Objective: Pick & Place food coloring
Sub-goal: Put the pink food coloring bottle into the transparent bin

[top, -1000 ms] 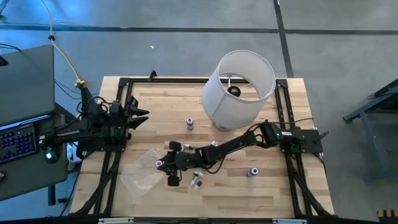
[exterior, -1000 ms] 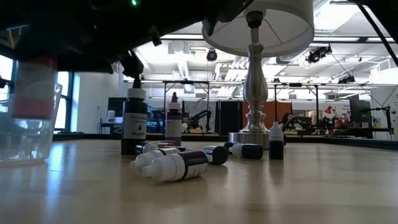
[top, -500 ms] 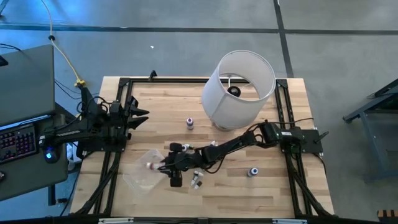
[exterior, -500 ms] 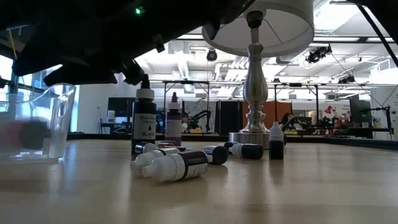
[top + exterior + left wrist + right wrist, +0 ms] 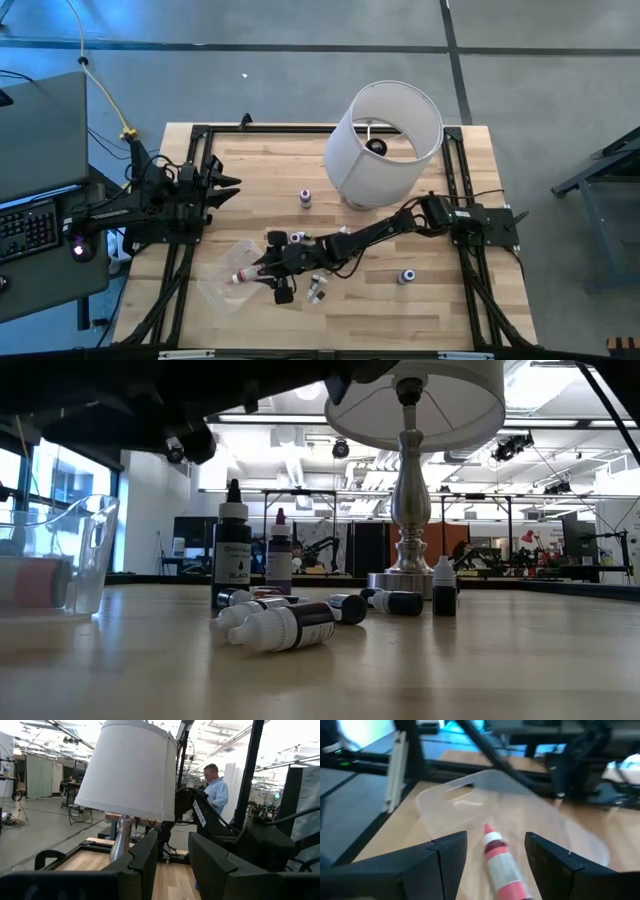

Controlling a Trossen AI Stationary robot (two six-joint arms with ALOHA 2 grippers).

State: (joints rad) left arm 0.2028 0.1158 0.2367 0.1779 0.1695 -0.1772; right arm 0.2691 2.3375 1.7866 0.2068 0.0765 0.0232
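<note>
A food coloring bottle with red contents [image 5: 499, 862] lies on its side inside the clear plastic tub [image 5: 222, 282] at the table's near left; it also shows in the low view [image 5: 36, 582]. My right gripper [image 5: 496, 838] hovers open above the tub [image 5: 263, 271], its fingers on either side of the bottle without touching it. Other bottles stand or lie near the table's middle [image 5: 280, 624], [image 5: 316, 290], one near the lamp [image 5: 305, 197] and one at the near right [image 5: 407, 276]. My left gripper [image 5: 226, 184] waits open at the table's left edge.
A lamp with a big white shade [image 5: 384, 142] stands at the far middle, its metal base [image 5: 407, 510] behind the bottles. Two upright bottles [image 5: 232, 558] stand beside the tub. A black frame [image 5: 190, 250] runs along the table's sides. A person shows in the left wrist view [image 5: 216, 790].
My right gripper held the red bottle upright over the tub and has let go. The bottle has fallen and now lies on its side in the tub. The gripper has gone up a little.
</note>
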